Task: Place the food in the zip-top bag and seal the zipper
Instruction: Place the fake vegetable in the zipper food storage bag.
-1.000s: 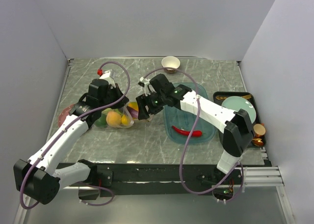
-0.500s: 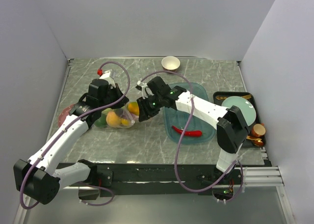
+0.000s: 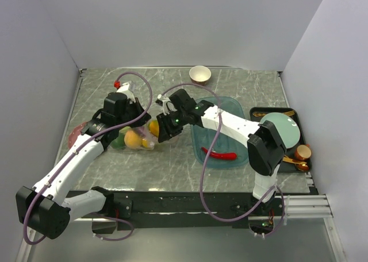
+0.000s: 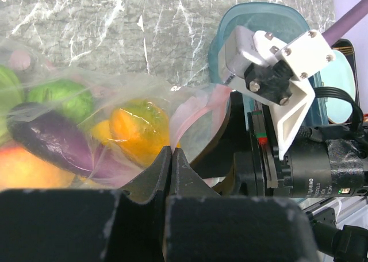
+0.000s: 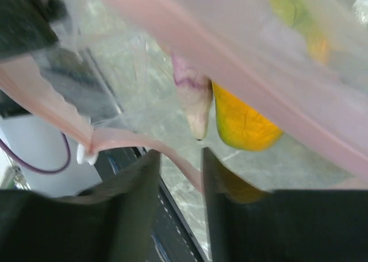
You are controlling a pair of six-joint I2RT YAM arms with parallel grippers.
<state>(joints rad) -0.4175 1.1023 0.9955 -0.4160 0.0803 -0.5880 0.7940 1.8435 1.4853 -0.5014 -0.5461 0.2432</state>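
Grey marble table [image 3: 172, 164] holds the zip-top bag [image 3: 138, 138] left of centre, our left gripper [image 4: 172, 153] pinched together on its film and our right gripper [image 5: 179, 158] with jaws apart astride the zipper [image 5: 230, 61]. We fear a tug there could free the film and spill fruit [image 4: 135, 130]. The bag's long axis runs across the table, mouth toward the teal tray [image 3: 238, 110].
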